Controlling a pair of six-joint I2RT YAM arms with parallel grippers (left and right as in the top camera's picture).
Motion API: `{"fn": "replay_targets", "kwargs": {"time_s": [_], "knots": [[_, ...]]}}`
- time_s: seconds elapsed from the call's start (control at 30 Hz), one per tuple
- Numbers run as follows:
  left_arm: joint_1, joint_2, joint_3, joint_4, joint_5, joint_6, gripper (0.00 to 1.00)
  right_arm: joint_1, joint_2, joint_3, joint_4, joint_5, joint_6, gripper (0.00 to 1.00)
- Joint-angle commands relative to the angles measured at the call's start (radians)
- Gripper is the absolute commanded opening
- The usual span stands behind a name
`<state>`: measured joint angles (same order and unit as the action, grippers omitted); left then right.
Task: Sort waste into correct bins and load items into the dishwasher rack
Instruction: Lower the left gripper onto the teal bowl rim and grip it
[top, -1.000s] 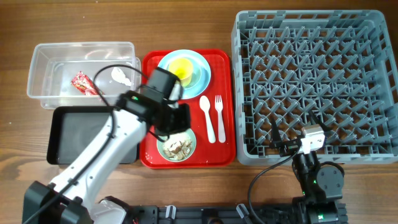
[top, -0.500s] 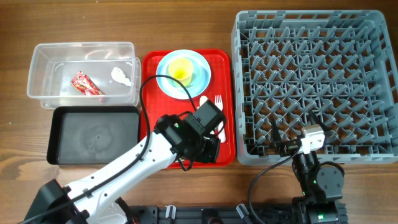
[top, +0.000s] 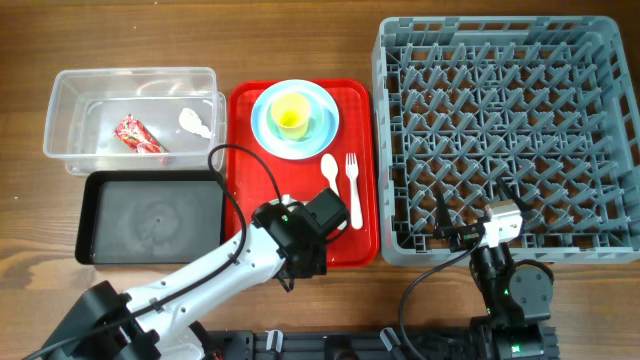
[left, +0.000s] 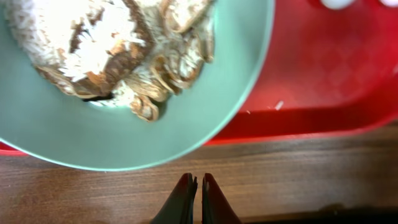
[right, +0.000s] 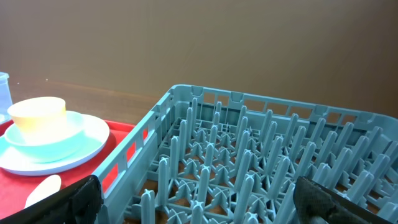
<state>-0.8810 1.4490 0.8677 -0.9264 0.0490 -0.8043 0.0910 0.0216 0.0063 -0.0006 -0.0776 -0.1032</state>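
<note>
One wrapper (top: 133, 135), one tissue (top: 196, 123) in clear tub (top: 58, 110); left pincer (left: 198, 180) closed, empty; right pincer (right: 200, 200) wide.

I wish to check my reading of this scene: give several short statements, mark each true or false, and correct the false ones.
The red wrapper lies inside the clear tub. True.
The yellow cup stands in the dishwasher rack. False: it stands in a small bowl on the red tray; the rack holds nothing.
The green bowl holds rice with brownish bits. True.
The left gripper has its jaws wide open. False: they are shut on nothing.
The fork lies in the tub too. False: it lies beside the spoon on the red tray.
</note>
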Motion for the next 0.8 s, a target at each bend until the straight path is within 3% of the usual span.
{"fn": "replay_targets", "kwargs": {"time_s": [0.0, 0.5, 0.77], "knots": [[-0.003, 0.006, -0.039, 0.024, -0.055, -0.058, 0.07, 0.004, -0.001, -0.001, 0.002, 0.01, -0.002, 1.0], [-0.003, 0.006, -0.056, 0.038, -0.25, -0.096, 0.09, 0.004, -0.001, -0.001, 0.002, 0.01, -0.002, 1.0], [-0.003, 0.006, -0.058, 0.057, -0.303, -0.101, 0.16, 0.004, -0.001, -0.001, 0.002, 0.01, -0.002, 1.0]]}}
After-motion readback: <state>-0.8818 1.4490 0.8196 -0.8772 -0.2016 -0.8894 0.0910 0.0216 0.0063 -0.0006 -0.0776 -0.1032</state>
